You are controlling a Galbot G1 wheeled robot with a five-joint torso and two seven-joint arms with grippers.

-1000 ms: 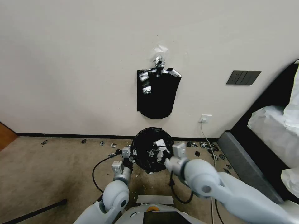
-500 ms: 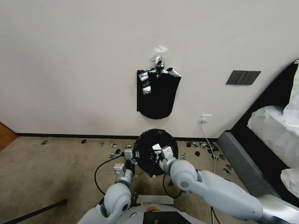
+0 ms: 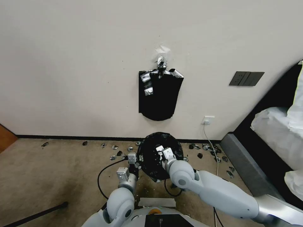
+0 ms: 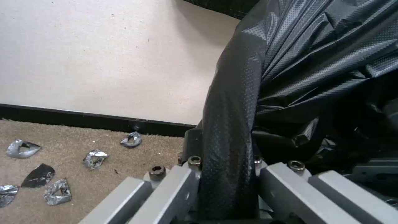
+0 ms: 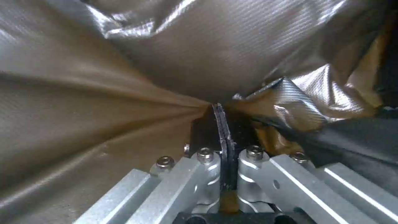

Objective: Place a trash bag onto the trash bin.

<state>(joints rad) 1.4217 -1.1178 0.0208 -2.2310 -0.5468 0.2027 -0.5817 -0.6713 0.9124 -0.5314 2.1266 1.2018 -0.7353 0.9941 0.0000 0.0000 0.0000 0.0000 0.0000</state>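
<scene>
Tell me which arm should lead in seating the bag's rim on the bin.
Probably left. The left gripper, jaws shut on the trash bag, sits at its outer edge, where the film wraps a rounded rim. The right gripper pinches film inside the opening.

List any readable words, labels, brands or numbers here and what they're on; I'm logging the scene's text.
None can be read.
The trash bag, the hanging black bag bundle, the wall switch panel, the wall socket and both arms show no legible print.
</scene>
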